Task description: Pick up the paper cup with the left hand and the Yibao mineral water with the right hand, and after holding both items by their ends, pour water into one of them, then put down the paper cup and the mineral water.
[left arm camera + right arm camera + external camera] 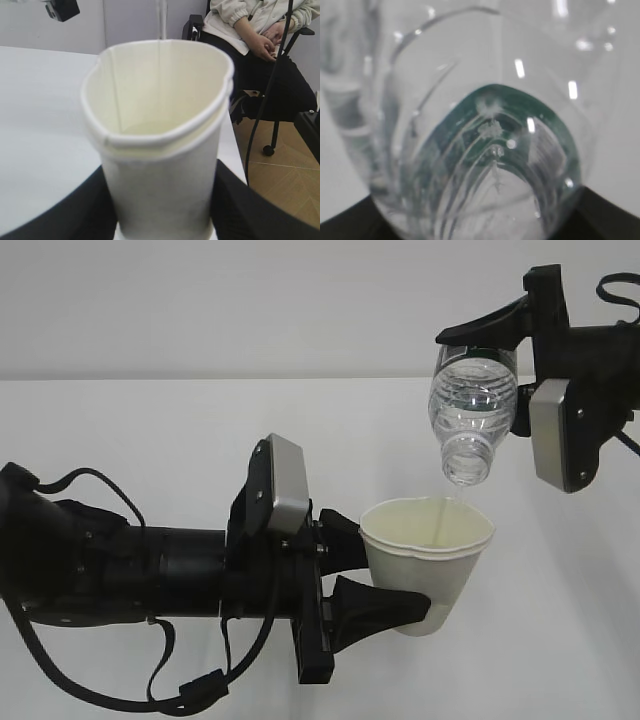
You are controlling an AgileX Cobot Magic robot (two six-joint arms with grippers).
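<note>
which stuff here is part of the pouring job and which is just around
Job: paper cup in the left hand; Yibao mineral water, tipped over the cup, in the right hand.
Just around: seated person, office chair, white table.

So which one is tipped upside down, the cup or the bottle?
The bottle. The right gripper holds it tilted, mouth pointing down, with a thin stream of water falling. The paper cup sits upright in the left gripper, mouth up, catching it.

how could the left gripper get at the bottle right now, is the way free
Probably not. The left gripper is shut on the paper cup, so its fingers are full, and the bottle hangs tilted above the cup in the right gripper, pouring water.
</note>
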